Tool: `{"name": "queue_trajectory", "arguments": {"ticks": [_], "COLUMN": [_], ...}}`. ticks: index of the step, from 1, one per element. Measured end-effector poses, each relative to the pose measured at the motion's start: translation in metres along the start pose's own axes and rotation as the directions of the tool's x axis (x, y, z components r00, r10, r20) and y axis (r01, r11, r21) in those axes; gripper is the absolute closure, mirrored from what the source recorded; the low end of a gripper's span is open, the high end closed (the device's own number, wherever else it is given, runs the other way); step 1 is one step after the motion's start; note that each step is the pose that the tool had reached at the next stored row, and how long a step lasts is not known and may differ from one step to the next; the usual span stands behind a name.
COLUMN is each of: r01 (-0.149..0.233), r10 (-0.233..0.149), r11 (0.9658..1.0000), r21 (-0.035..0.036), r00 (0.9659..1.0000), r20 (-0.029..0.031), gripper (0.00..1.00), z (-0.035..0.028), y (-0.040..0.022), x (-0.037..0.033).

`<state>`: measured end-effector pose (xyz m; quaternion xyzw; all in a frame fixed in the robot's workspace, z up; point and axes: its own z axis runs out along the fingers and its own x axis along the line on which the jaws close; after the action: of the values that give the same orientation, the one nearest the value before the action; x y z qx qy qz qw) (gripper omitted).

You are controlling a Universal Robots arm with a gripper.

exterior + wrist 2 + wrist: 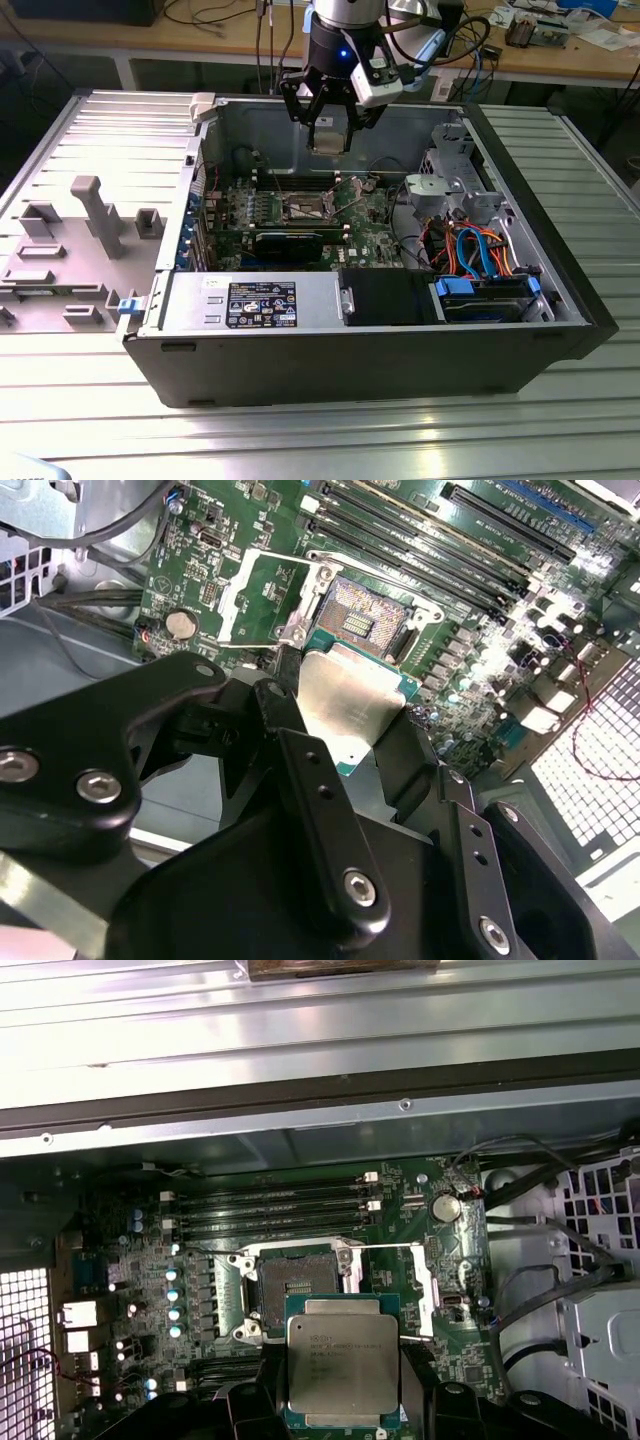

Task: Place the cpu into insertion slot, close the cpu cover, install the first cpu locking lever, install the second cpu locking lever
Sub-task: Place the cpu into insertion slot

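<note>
My gripper point(329, 128) hangs inside the open computer case, above the green motherboard, shut on the cpu point(328, 138). In both wrist views the cpu point(343, 1365) point(345, 705) shows its silvery top and green rim, clamped by its edges between the black fingers point(250, 1402) point(290, 750). The insertion slot point(300, 1282) point(362, 615) point(305, 208) lies below and slightly ahead of the chip, its dark square centre bare. The cpu cover point(392, 1285) point(258, 605) is swung open beside the socket, a thin silver frame with a square window.
Long memory slots point(275, 1205) run next to the socket. A black card point(290, 243) and silver-grey power supply point(262, 302) sit toward the case front, with a drive cage and orange and blue cables point(475, 255) at the exterior view's right. The grey fixture with upright holders lies at the left.
</note>
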<state>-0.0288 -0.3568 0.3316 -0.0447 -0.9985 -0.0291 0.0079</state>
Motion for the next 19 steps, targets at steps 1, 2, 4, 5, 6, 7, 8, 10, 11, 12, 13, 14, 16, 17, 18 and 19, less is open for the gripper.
{"name": "queue_trajectory", "arguments": {"ticks": [1, 2, 4, 5, 6, 7, 8, 10, 11, 12, 13, 14, 16, 17, 18, 19], "r01": [-0.002, -0.003, -0.007, -0.008, -0.010, -0.012, -0.013, -0.016, -0.017, -0.017, -0.019, -0.019, -0.021, -0.022, -0.022, -0.023], "r10": [0.002, 0.003, 0.007, 0.008, 0.010, 0.012, 0.013, 0.016, 0.017, 0.017, 0.019, 0.019, 0.021, 0.022, 0.022, 0.023], "r11": [1.0000, 1.0000, 1.0000, 1.0000, 1.0000, 0.9999, 0.9999, 0.9999, 0.9999, 0.9998, 0.9998, 0.9998, 0.9998, 0.9998, 0.9998, 0.9997], "r21": [0.0000, 0.0000, -0.0001, -0.0001, -0.0001, -0.0002, -0.0002, -0.0003, -0.0003, -0.0002, -0.0003, -0.0003, -0.0003, -0.0004, -0.0003, -0.0004], "r00": [1.0000, 1.0000, 1.0000, 1.0000, 1.0000, 0.9999, 0.9999, 0.9999, 0.9999, 0.9998, 0.9998, 0.9998, 0.9998, 0.9998, 0.9998, 0.9997], "r20": [0.0001, 0.0002, 0.0004, 0.0005, 0.0005, 0.0006, 0.0008, 0.0009, 0.0010, 0.0010, 0.0011, 0.0011, 0.0012, 0.0013, 0.0013, 0.0013], "gripper": [0.46, 0.46, 0.46, 0.46, 0.46, 0.46, 0.46, 0.46, 0.46, 0.46, 0.46, 0.46, 0.46, 0.46, 0.46, 0.46], "z": [0.0000, 0.0000, 0.0000, 0.0000, 0.0000, 0.0000, 0.0000, 0.0000, 0.0000, 0.0000, 0.0000, 0.0000, 0.0000, 0.0000, 0.0000, 0.0000], "y": [0.0000, 0.0000, 0.0000, 0.0000, 0.0000, 0.0000, 0.0000, 0.0000, 0.0000, 0.0000, 0.0000, 0.0000, 0.0000, 0.0000, 0.0000, 0.0000], "x": [0.0000, 0.0000, 0.0000, 0.0000, 0.0000, 0.0000, 0.0000, 0.0000, 0.0000, 0.0000, 0.0000, 0.0000, 0.0000, 0.0000, 0.0000, 0.0000]}}
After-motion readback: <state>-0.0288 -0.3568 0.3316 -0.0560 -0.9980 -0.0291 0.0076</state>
